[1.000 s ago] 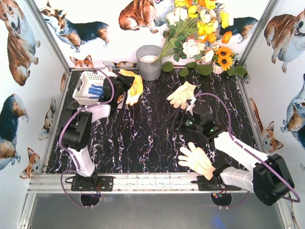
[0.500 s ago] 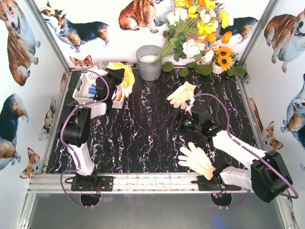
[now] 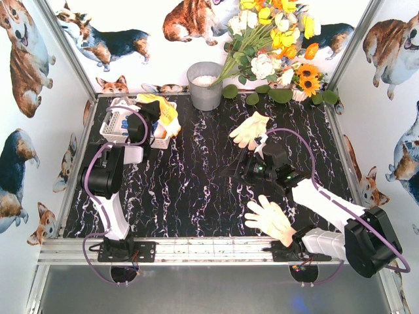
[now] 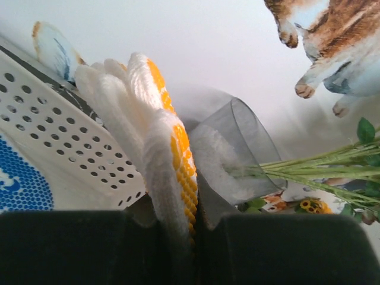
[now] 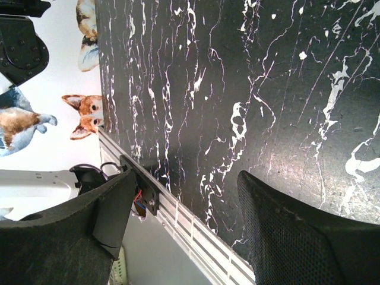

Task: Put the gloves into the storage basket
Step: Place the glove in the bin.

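Observation:
My left gripper [image 3: 149, 112] is shut on the yellow glove [image 3: 163, 112], holding it over the right edge of the white storage basket [image 3: 115, 122]. In the left wrist view the yellow glove [image 4: 160, 142] stands pinched between my jaws [image 4: 178, 231], next to the basket's perforated wall [image 4: 65, 136], with a blue-patterned glove [image 4: 18, 184] lying inside. A cream-white glove [image 3: 249, 129] lies at the back centre of the table. A peach-tan glove [image 3: 268, 219] lies near the front right. My right gripper [image 3: 239, 171] is open and empty between them, above bare table [image 5: 190, 208].
A grey metal bucket [image 3: 205, 85] stands right of the basket against the back wall and shows close in the left wrist view [image 4: 237, 148]. Artificial flowers [image 3: 275, 46] fill the back right corner. Printed walls enclose the black marble table [image 3: 190, 183]. The aluminium rail [image 3: 209, 250] runs along the front edge.
My left gripper has carried the yellow glove back and to the left, from right of the basket to over its right edge. The right arm has barely moved.

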